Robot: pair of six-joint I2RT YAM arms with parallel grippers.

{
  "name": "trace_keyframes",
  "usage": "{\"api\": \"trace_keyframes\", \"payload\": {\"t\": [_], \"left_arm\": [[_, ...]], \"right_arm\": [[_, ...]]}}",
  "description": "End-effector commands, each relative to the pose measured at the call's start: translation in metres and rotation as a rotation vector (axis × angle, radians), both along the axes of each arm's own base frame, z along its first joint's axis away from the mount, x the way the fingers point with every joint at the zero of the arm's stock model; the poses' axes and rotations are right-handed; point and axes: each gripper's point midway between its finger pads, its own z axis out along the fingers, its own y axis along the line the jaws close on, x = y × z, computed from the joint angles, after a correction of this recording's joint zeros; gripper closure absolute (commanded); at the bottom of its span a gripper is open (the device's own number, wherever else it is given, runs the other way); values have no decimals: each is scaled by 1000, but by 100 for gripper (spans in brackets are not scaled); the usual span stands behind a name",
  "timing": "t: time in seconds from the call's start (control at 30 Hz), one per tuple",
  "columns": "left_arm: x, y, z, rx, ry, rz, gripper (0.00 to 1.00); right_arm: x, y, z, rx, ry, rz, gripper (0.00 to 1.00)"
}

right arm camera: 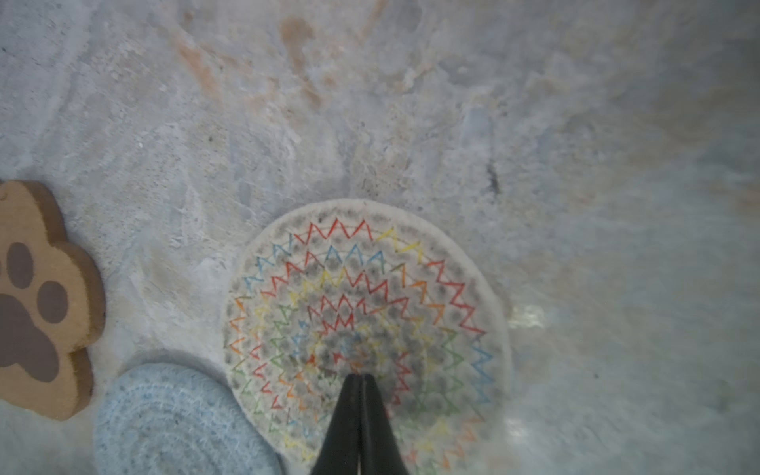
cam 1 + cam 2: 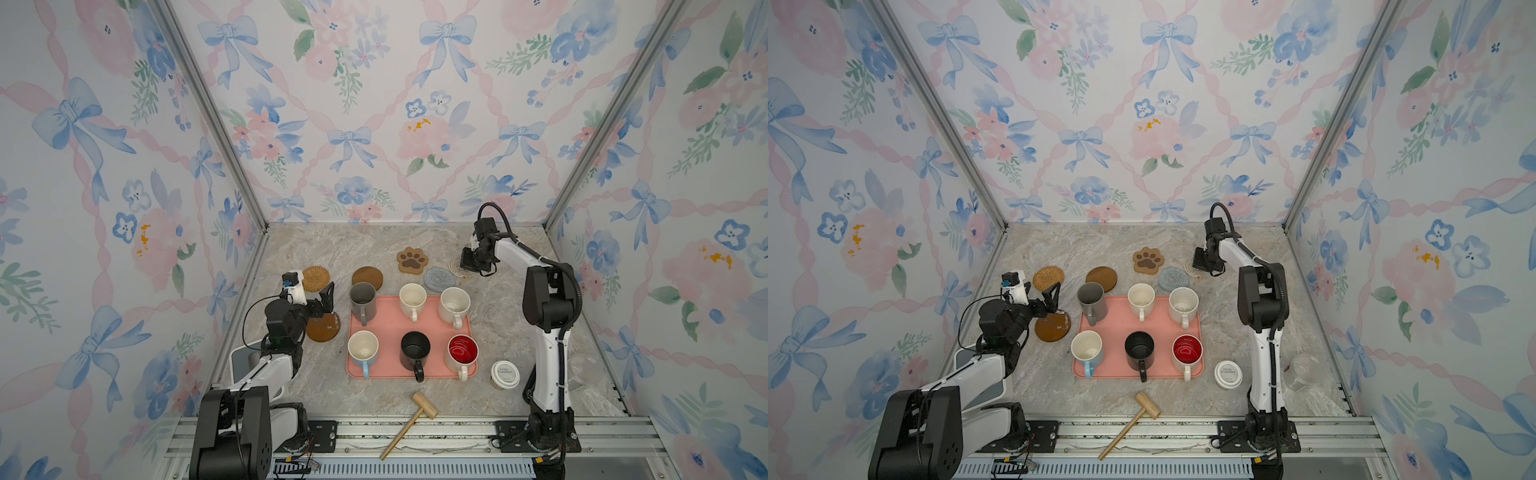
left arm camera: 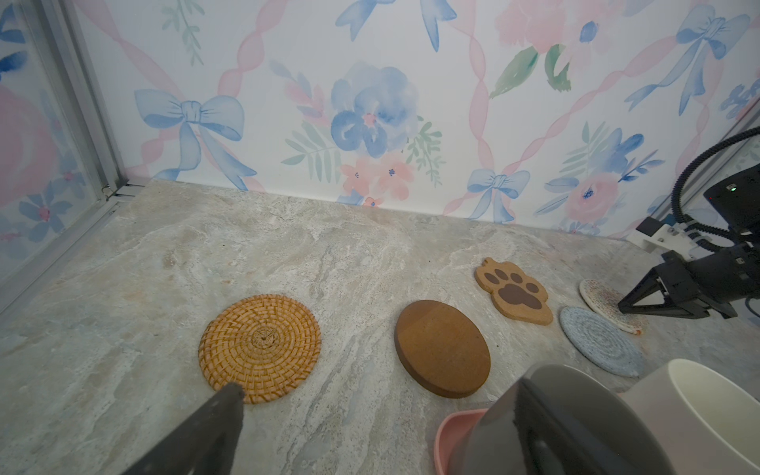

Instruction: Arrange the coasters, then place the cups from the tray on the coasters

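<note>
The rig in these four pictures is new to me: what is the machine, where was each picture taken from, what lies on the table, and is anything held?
It is a robot with two arms at a table. Two pictures look down from one overhead camera pair; the other two come from a camera on each arm's wrist. A pink tray carries six mugs, the black mug among them. Six coasters lie on the table: rattan coaster, far wooden coaster, near wooden coaster, paw coaster, grey-blue coaster, cream coaster. A paper cup and a wooden mallet lie nearer the front. The left gripper is open and empty, by the near wooden coaster. The right gripper is shut, tips at the cream coaster; whether it pinches it is unclear.
</note>
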Motion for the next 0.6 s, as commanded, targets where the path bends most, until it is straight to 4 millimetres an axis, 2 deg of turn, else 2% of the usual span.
{"api": "trace_keyframes", "payload": {"t": [0.0,0.27,0.57], "left_arm": [[0,6,7,-10,-30,25,2],[-1,8,8,-13,-36,36,2],[-1,10,6,-15,-31,45,2]], "right_arm": [[-34,-26,-12,-75,111,-28,94],[-52,-52,-6,-21,118,-94,95],[-55,-67,-4,-25,127,-124,96]]}}
